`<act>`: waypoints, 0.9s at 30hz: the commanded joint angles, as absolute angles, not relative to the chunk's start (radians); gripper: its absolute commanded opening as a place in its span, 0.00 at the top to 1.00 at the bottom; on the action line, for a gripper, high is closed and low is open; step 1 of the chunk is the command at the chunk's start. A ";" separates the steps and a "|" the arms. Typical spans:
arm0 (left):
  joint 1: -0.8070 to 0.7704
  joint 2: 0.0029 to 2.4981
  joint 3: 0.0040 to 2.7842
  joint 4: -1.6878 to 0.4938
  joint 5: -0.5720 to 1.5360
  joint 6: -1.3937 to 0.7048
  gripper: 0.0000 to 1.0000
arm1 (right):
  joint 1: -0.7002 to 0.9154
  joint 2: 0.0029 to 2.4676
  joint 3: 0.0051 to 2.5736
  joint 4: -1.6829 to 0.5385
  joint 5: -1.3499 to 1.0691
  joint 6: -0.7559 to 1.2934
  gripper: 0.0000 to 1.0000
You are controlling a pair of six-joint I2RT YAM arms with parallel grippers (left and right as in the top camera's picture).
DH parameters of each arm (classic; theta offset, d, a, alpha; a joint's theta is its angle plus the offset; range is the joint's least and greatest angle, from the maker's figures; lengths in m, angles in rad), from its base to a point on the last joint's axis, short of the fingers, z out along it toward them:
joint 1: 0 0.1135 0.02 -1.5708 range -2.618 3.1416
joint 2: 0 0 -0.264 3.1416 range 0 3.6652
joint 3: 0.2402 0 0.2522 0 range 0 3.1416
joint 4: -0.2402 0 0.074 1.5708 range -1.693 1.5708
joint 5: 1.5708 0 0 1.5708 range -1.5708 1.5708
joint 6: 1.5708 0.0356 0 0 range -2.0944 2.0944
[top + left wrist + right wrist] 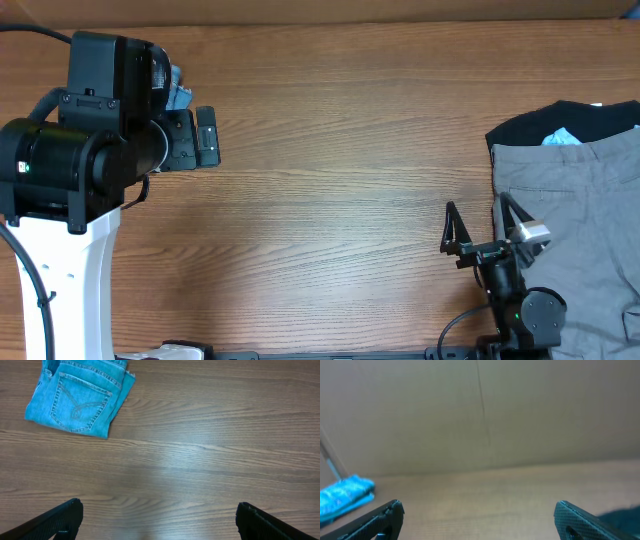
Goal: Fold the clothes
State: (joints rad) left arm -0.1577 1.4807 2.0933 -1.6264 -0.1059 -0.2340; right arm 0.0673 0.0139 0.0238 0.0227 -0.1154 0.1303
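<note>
The light-blue jeans (77,397) lie folded into a small packet, back pocket up, at the top left of the left wrist view. From overhead only a scrap of them (178,96) shows behind the left arm. They also show far off in the right wrist view (345,496). My left gripper (159,521) is open and empty above bare wood, to the right of the jeans (205,137). My right gripper (478,222) is open and empty, just left of the grey trousers (570,200). Its fingers (479,515) stand wide apart.
A black top (560,118) lies under the grey trousers at the right edge, with a small light-blue piece (562,137) on it. The left arm's white base (70,290) stands at the front left. The wooden table (330,190) spans the middle.
</note>
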 commanded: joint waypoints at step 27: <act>-0.164 1.485 2.095 -1.623 -0.104 -0.248 0.00 | 0.073 0.005 0.008 -0.073 -0.109 0.133 0.00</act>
State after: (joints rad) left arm -0.1577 1.4807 2.0933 -1.6260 -0.1059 -0.2344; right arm 0.0673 0.0128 0.0185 -0.0772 -0.1146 0.1310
